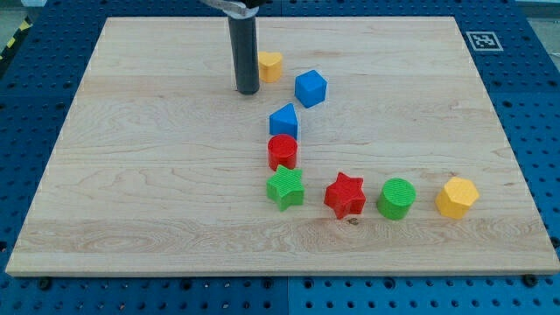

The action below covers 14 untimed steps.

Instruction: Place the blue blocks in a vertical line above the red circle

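The red circle (283,150) stands near the board's middle. A blue block with a pointed top (284,121) sits just above it, touching or nearly touching it. A blue hexagon-like block (310,88) lies further up and to the right, out of line with the other two. My tip (248,90) rests on the board to the left of the blue hexagon, a block's width of bare wood between them, right next to a yellow heart-like block (270,66).
A green star (286,188) sits just below the red circle. To its right run a red star (345,195), a green circle (396,198) and a yellow hexagon (457,197). The wooden board (131,175) lies on a blue pegboard table.
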Motion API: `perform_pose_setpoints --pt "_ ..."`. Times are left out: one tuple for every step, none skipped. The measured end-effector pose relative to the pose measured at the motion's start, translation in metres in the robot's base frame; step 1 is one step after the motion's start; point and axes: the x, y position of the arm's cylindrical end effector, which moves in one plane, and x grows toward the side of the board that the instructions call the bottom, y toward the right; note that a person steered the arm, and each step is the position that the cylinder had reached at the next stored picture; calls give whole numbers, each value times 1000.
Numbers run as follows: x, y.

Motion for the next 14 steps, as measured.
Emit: perform_pose_setpoints --pt "-37 -4" --pt "-78 -2" --pt "-97 39" --pt "-77 101" --pt "-26 138" --pt "1 141" --pt "14 131" --pt "17 104" --pt "17 87" --pt "18 98" --pt "12 113" --pt "-16 119" --pt "-42 126" --pt "-48 153"
